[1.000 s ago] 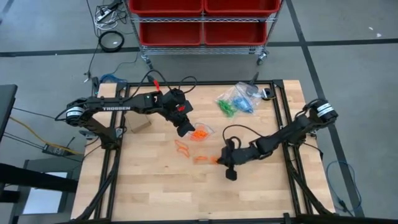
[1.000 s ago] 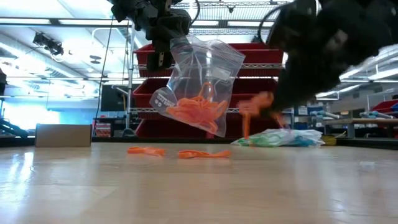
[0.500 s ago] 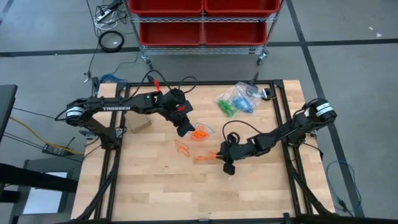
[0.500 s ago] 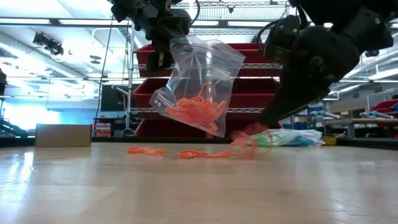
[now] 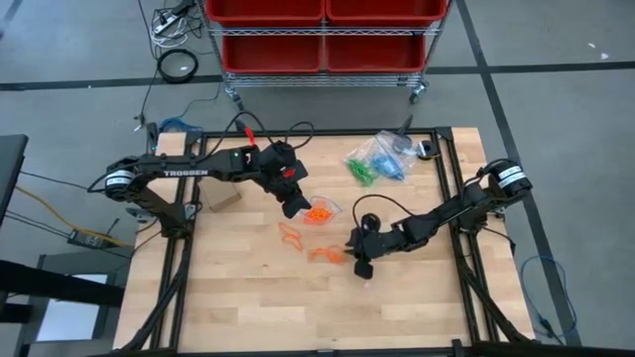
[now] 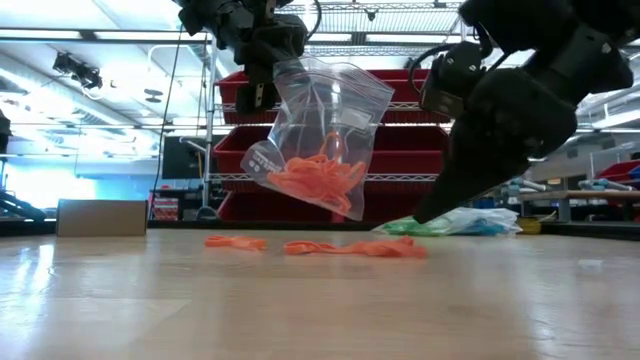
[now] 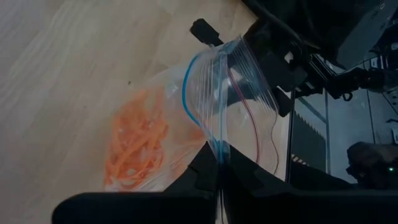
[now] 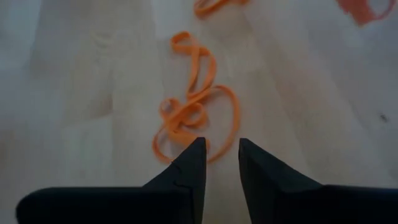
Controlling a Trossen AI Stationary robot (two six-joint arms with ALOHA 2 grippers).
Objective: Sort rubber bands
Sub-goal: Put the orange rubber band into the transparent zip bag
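A grey floor [image 5: 89, 59] lies around the wooden table [image 5: 248, 297]. At the far side stands a wire rack [image 5: 322, 50] with red bins [image 5: 268, 10]; ceiling lights [image 6: 110, 45] show overhead.

**Counts on the table**

Two clear bags: one [image 5: 319, 211] with orange rubber bands, one [image 5: 380, 157] with green and blue bands. Two loose orange clumps [image 5: 290, 235] [image 5: 325, 254] lie just beside the first bag. One cardboard box [image 5: 220, 197].
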